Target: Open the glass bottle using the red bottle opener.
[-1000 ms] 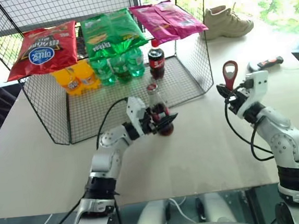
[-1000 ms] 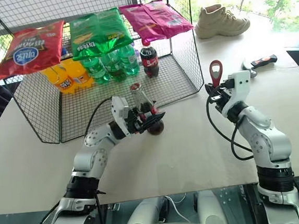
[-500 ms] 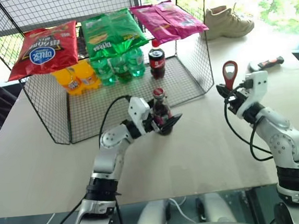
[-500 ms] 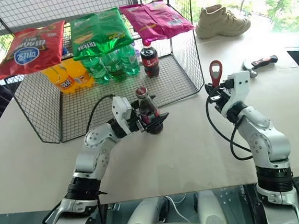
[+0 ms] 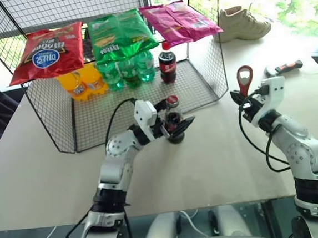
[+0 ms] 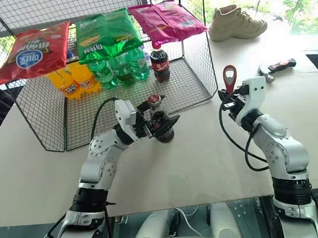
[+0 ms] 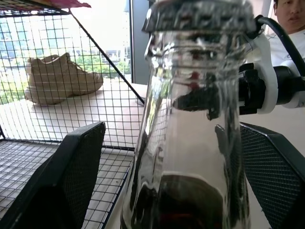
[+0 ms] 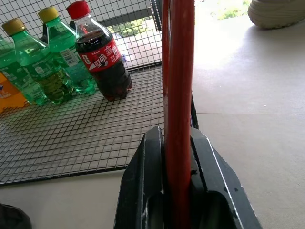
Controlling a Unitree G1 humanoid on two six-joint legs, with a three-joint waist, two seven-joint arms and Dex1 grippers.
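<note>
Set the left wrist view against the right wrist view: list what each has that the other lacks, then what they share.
Left wrist: the glass bottle's capped neck between the open left gripper's fingers. Right wrist: the red bottle opener, clamped, a screw-cap cola bottle, green bottles. Both: the right gripper, the wire rack, the shoe.

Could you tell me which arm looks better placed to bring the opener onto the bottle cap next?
The right. Its pincer is shut on the red bottle opener, loop end up. The left pincer stands open around the glass bottle, which is upright on the table, cap on.
</note>
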